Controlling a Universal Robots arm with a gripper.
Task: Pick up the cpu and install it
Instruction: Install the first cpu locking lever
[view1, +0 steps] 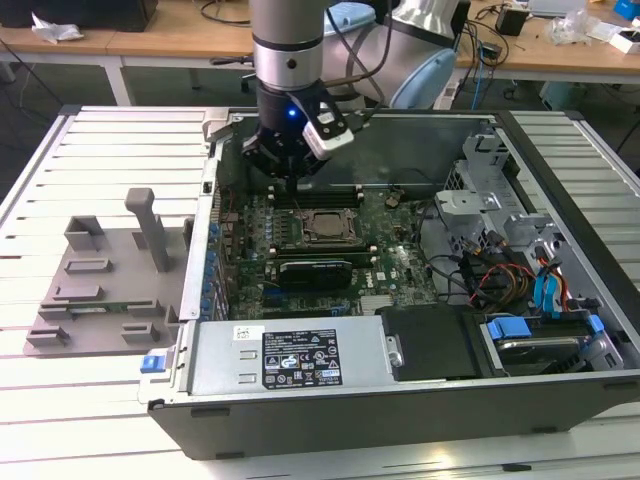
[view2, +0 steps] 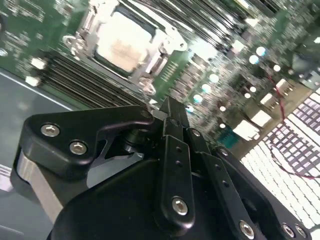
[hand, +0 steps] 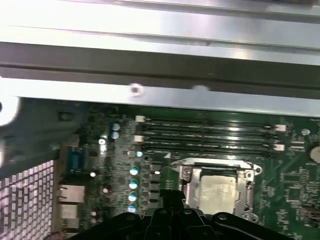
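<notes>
The cpu (view1: 322, 226) is a silvery-grey square lying flat in the black socket frame (view1: 318, 243) on the green motherboard (view1: 395, 250), inside the open computer case. In both wrist views the cpu (view2: 122, 44) (hand: 218, 193) shows with the metal frame around it. My gripper (view1: 292, 183) hangs above the board just behind the socket, over the memory slots (hand: 207, 135). Its fingers meet at the tip (view2: 170, 104) (hand: 170, 196), shut with nothing between them, and it does not touch the cpu.
The case's metal walls (view1: 215, 160) ring the board. A drive cage and cables (view1: 520, 270) fill the exterior view's right. A black cover (view1: 435, 340) and the power supply (view1: 290, 360) lie at the front. A grey plastic tray (view1: 100, 290) rests outside the case.
</notes>
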